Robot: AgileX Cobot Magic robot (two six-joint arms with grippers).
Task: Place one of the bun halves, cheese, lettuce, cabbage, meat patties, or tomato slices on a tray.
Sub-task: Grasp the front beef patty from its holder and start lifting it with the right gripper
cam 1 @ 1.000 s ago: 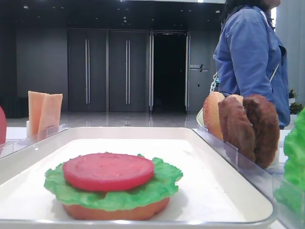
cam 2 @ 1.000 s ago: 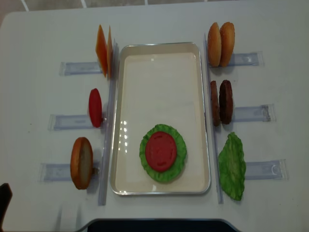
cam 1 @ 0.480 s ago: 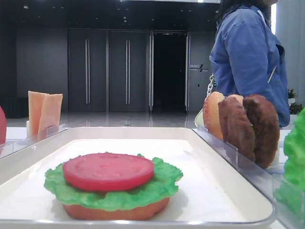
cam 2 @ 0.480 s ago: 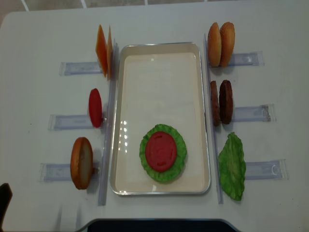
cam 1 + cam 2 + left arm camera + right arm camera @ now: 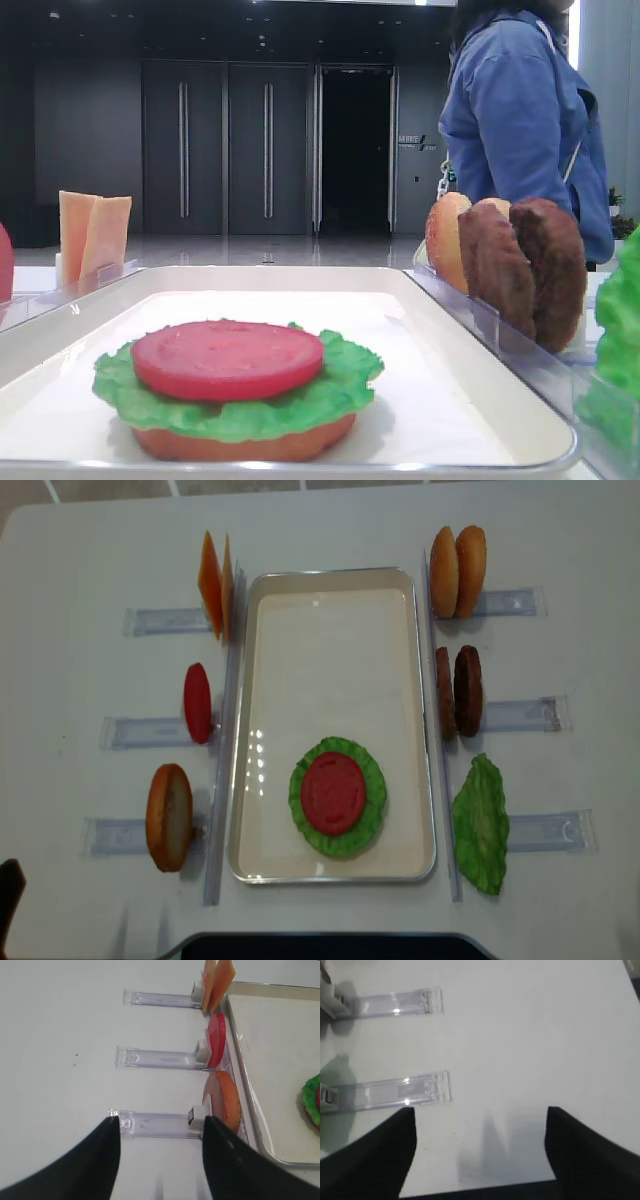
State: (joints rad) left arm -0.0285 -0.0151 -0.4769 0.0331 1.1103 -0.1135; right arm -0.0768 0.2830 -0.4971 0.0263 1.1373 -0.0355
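On the tray (image 5: pixel 470 370), in the low front view, I see a tomato slice (image 5: pixel 228 358) lying on lettuce (image 5: pixel 340 385), with a bun half (image 5: pixel 245 444) under them; meat patties (image 5: pixel 525 270) stand on edge at the right.

From the right wrist camera, the right gripper (image 5: pixel 480 1152) hangs over the bare table (image 5: pixel 530 1035), its fingers wide apart and holding nothing.

From the left wrist camera, the left gripper (image 5: pixel 161 1160) also has its fingers apart, near a standing bun (image 5: pixel 222 1102).

From above, cheese (image 5: pixel 215 585) stands left of the tray, and a spare lettuce leaf (image 5: pixel 481 823) lies at the right.
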